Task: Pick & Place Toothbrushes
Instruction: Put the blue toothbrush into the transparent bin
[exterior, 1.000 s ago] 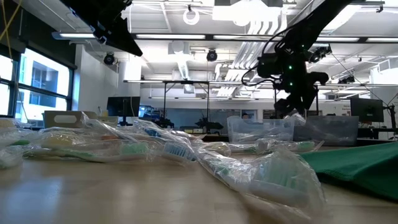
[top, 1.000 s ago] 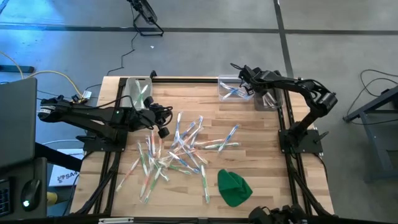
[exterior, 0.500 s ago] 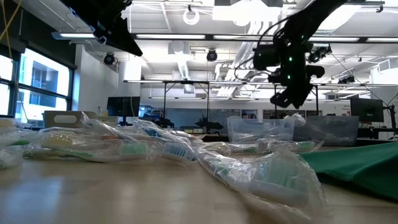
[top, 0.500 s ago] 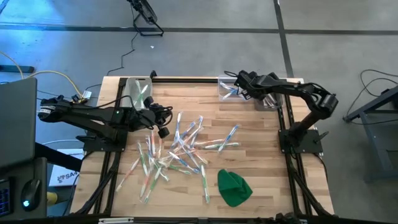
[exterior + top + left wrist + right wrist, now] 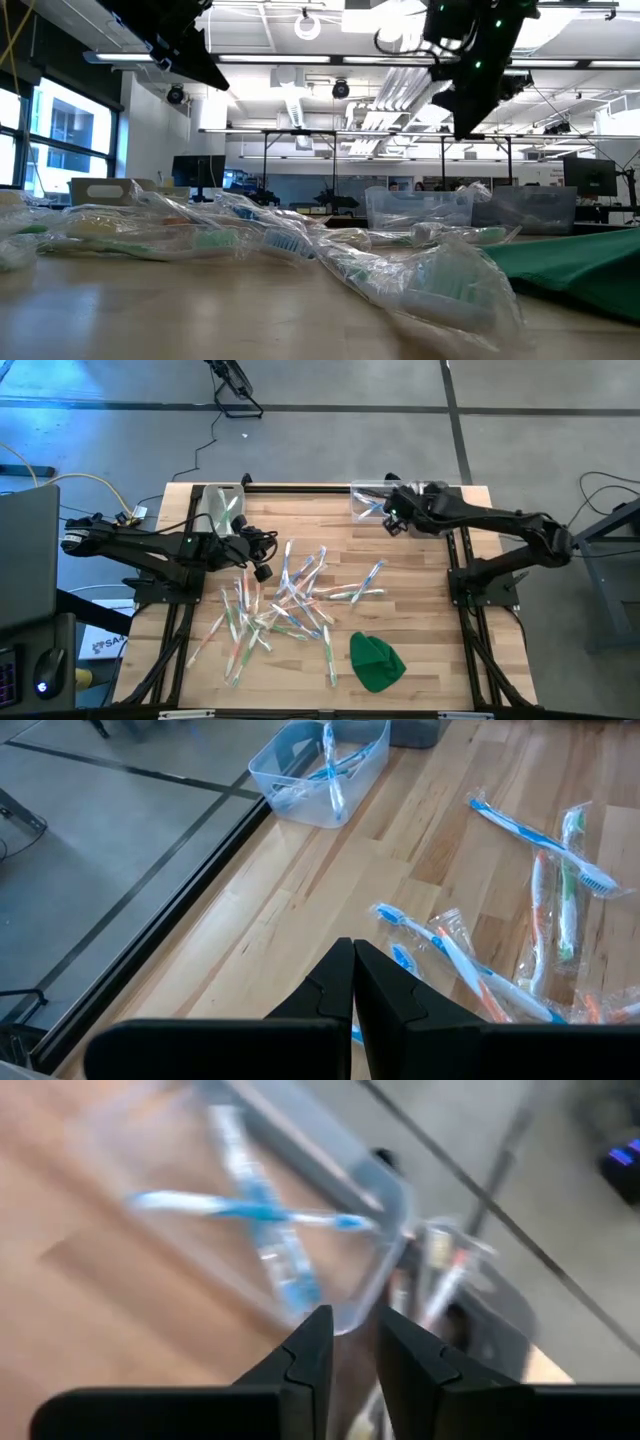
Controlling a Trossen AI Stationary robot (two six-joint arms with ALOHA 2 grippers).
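Basically, toothbrushes [image 5: 296, 598] lie scattered mid-counter, long axes mostly running front-to-back or diagonal. Left claw [image 5: 262, 557], pressed together and empty, sits just beside the pile's left edge, so it's nearer. Right claw [image 5: 390, 520], narrowly parted and empty, hangs by the clear bin [image 5: 366, 503] at the far edge, pile well apart.

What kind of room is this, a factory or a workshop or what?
Most likely a robotics lab or testing space. In the low view, open ceiling pipes and strip lights hang over rows of monitors, and from above the wooden table stands on bare concrete floor with loose cables.
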